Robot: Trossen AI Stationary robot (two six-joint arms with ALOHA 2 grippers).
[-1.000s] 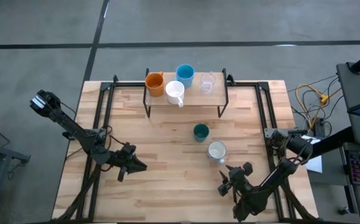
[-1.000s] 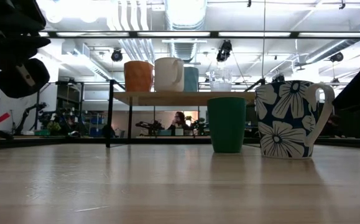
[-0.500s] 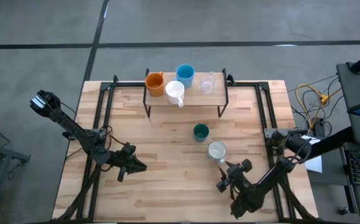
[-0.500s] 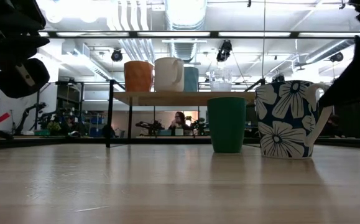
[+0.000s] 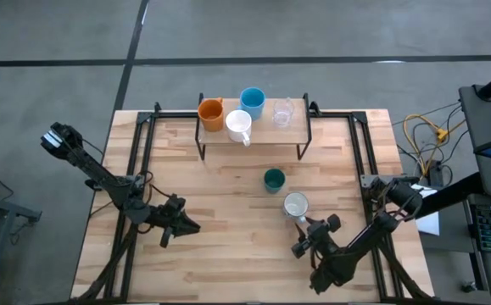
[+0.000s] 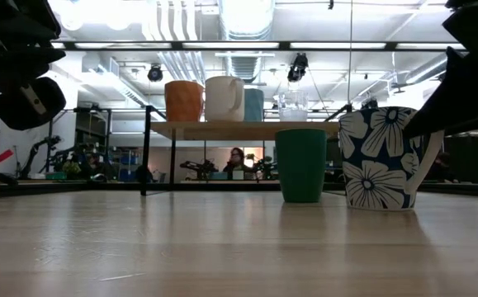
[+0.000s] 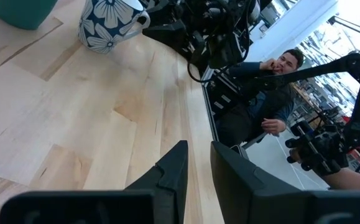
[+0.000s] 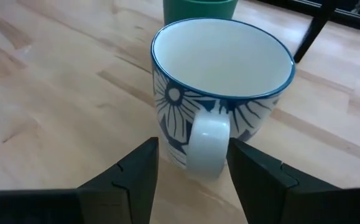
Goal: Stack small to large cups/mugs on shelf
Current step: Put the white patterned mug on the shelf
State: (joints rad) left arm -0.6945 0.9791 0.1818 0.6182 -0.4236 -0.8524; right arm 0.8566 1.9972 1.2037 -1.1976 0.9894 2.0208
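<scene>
On the shelf (image 5: pixel 253 135) at the table's far side stand an orange cup (image 5: pixel 210 113), a light blue cup (image 5: pixel 252 102), a white mug (image 5: pixel 239 125) and a clear glass (image 5: pixel 282 112). A dark green cup (image 5: pixel 273 179) and a white mug with blue flowers (image 8: pixel 220 93) stand upright on the tabletop. My right gripper (image 8: pixel 193 144) is open just near of the flowered mug, one finger on either side of its handle (image 8: pixel 207 146). My left gripper (image 7: pixel 198 152) hovers at the table's near left, its fingers a narrow gap apart with nothing between them.
Black frame rails (image 5: pixel 143 152) run along the table's left and right edges. The green cup stands close to the flowered mug on its far-left side. Bare wood (image 5: pixel 220 203) lies between the two arms. A seated person (image 7: pixel 273 81) shows beyond the table's edge in the left wrist view.
My right gripper has moved a little toward the flowered mug, staying open, so that its fingers now flank the handle. In the low view its arm has come in over the mug from the right. The cups and mugs have not moved.
</scene>
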